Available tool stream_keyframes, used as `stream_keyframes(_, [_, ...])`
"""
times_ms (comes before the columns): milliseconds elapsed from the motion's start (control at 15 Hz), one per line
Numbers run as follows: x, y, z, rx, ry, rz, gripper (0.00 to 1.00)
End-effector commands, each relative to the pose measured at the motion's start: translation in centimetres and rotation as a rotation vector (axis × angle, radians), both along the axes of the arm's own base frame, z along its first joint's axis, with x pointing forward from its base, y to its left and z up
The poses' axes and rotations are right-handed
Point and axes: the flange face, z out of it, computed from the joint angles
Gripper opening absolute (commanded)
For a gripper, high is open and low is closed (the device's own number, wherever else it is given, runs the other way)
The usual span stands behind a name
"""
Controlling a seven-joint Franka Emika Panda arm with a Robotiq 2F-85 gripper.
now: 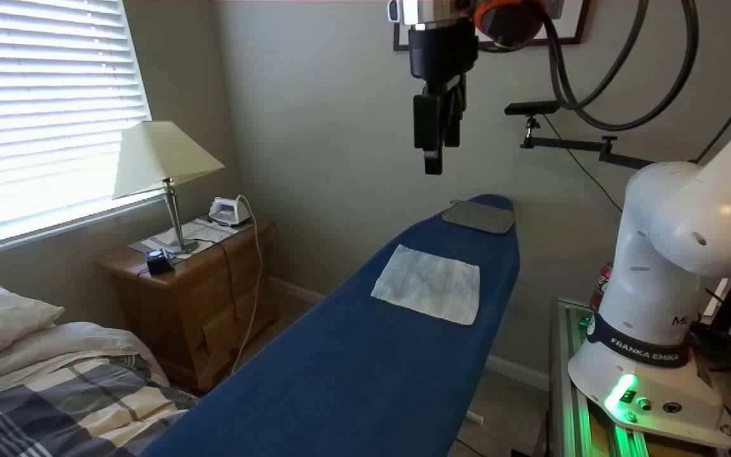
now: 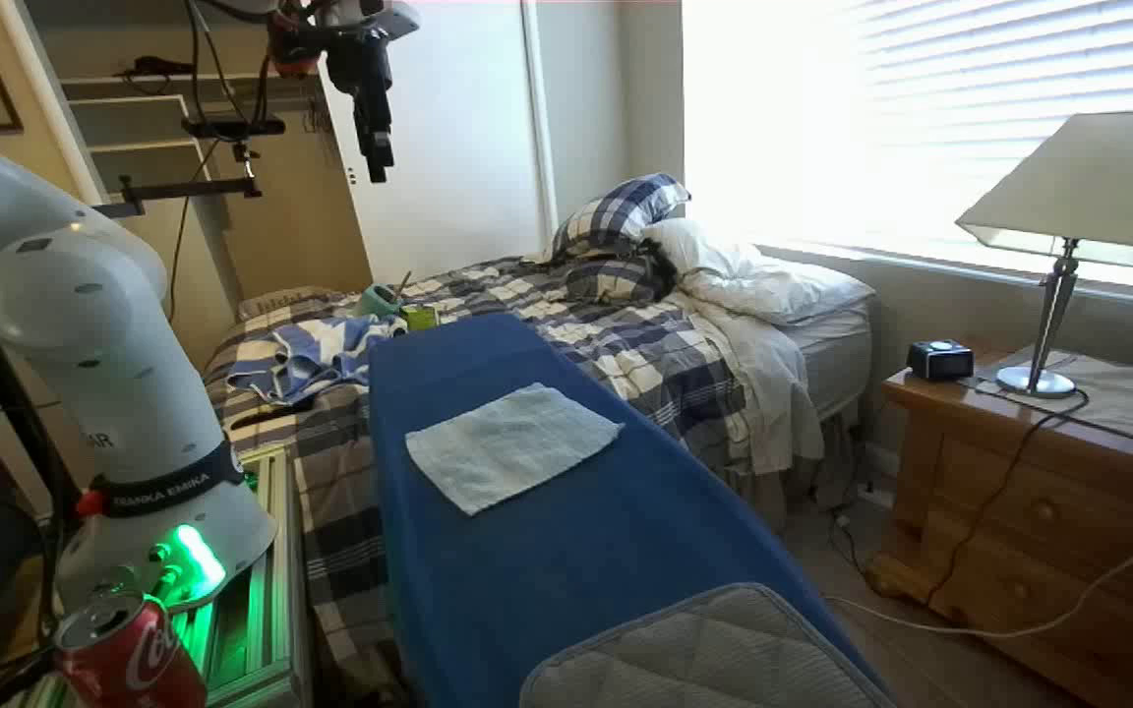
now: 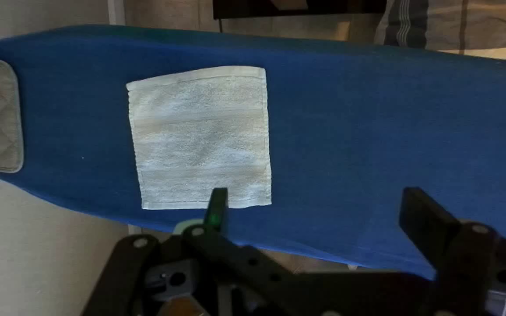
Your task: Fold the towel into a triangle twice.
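Towel [image 3: 200,136] lies flat on the blue bench [image 1: 340,362], pale, roughly square, spread out, all four corners in sight in the wrist view. Grey quilted pad [image 2: 704,659] on the same bench, at the tapered end, apart from the towel. Pincer [image 3: 314,193] spread wide; one dark finger [image 3: 218,204] overlaps the towel's lower edge in the wrist view, though both exterior views show the pincer hanging high above the bench, well clear of the towel. White arm [image 1: 651,298] stands beside the bench, base [image 1: 657,381] glowing green. Red cola can [image 2: 134,654] near that base in an exterior view. Wooden nightstand [image 1: 156,304], in an exterior view, bears a lamp [image 1: 162,155], a white iron [image 1: 231,212] and a small black device [image 1: 160,261]. Rumpled bed [image 2: 616,344] alongside, plaid and white; a blue-and-white striped cloth [image 2: 301,359] lies on it, near the bench.
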Motion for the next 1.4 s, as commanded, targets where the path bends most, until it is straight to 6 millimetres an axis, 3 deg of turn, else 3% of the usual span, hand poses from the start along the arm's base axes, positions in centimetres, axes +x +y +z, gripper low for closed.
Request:
stream_keyframes(0, [0.0,0.0,0.1,0.000,0.001,0.000,1.00])
stream_keyframes(267, [0.0,0.0,0.1,0.000,0.001,0.000,1.00])
stream_keyframes(667, [5.7,-5.7,-2.8,0.022,-0.095,-0.030,1.00])
stream_keyframes(867, [8.6,-8.8,-5.8,0.049,-0.130,-0.047,1.00])
stream_keyframes(1067, [10.6,-11.2,-10.2,0.081,-0.136,-0.102,1.00])
stream_keyframes(1333, [11.7,-11.9,-16.3,0.126,-0.124,-0.183,1.00])
